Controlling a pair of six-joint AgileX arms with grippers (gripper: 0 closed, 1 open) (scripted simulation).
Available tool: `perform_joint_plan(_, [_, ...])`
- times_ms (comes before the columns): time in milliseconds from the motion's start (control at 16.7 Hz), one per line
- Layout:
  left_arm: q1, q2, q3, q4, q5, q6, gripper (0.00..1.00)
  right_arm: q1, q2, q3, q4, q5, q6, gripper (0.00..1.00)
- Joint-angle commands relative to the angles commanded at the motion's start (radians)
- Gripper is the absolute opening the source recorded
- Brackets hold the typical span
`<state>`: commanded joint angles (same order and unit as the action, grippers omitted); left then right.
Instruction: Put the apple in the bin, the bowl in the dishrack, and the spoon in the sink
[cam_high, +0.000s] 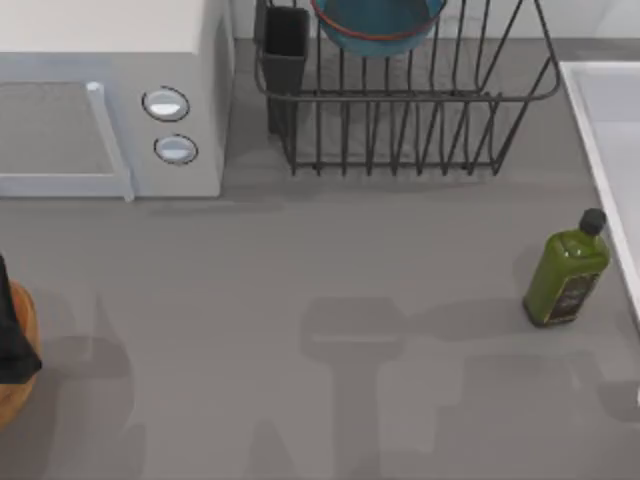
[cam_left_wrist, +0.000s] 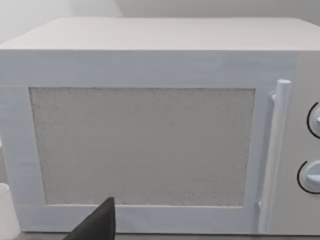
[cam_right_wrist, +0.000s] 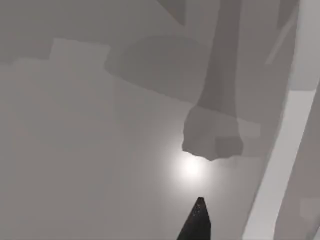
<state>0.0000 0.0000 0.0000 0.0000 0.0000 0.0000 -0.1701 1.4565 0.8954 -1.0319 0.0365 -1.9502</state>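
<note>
The teal bowl (cam_high: 378, 25) with its reddish rim sits inside the black wire dishrack (cam_high: 420, 130) at the back of the table. The sink (cam_high: 612, 140) runs along the right edge, and its white rim (cam_right_wrist: 280, 165) crosses the right wrist view. The orange-brown bin (cam_high: 14, 385) shows partly at the left edge, with a dark part of my left arm (cam_high: 12, 335) over it. My left gripper (cam_left_wrist: 97, 222) faces the microwave door. My right gripper (cam_right_wrist: 197, 220) hangs over a pale grey surface beside the sink rim. The apple and the spoon are out of view.
A white microwave (cam_high: 110, 100) with two round knobs stands at the back left. A green oil bottle (cam_high: 566, 270) stands near the sink. A dark cutlery cup (cam_high: 285, 50) hangs at the dishrack's left corner. Arm shadows lie on the grey table (cam_high: 330, 300).
</note>
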Motion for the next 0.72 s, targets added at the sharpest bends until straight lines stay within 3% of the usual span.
perform_joint_plan(180, [0.000,0.000,0.000,0.000,0.000,0.000,1.00,-0.002,-0.051,0.068,-0.091,-0.001,0.007,0.00])
perform_joint_plan(720, [0.000,0.000,0.000,0.000,0.000,0.000,1.00,0.000,-0.006,0.135,-0.125,0.000,-0.005,0.00])
